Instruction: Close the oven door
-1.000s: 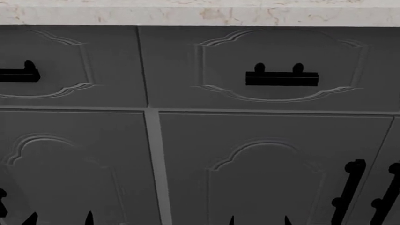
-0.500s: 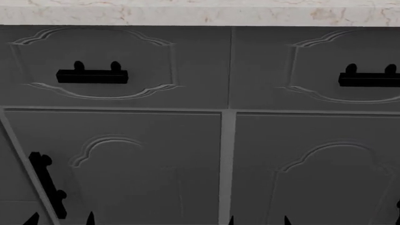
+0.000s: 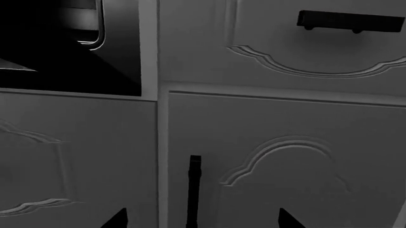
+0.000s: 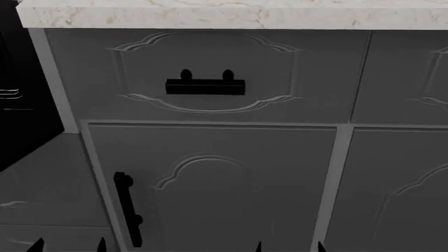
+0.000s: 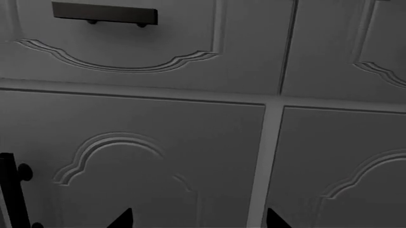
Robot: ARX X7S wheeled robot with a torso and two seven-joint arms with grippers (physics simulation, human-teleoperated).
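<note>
Only the black fingertips of both grippers show: left gripper (image 4: 68, 244) and right gripper (image 4: 288, 245), prongs spread apart, holding nothing, facing a grey cabinet door (image 4: 224, 189) with a vertical bar handle (image 4: 128, 216). Above sits a grey drawer front (image 4: 203, 73). The oven door (image 4: 42, 184) lies at far left, lowered open beside the black oven cavity (image 4: 18, 89).

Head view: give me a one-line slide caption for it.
Grey drawer with black bar handle under marble counter; black oven at the left edge.
</note>
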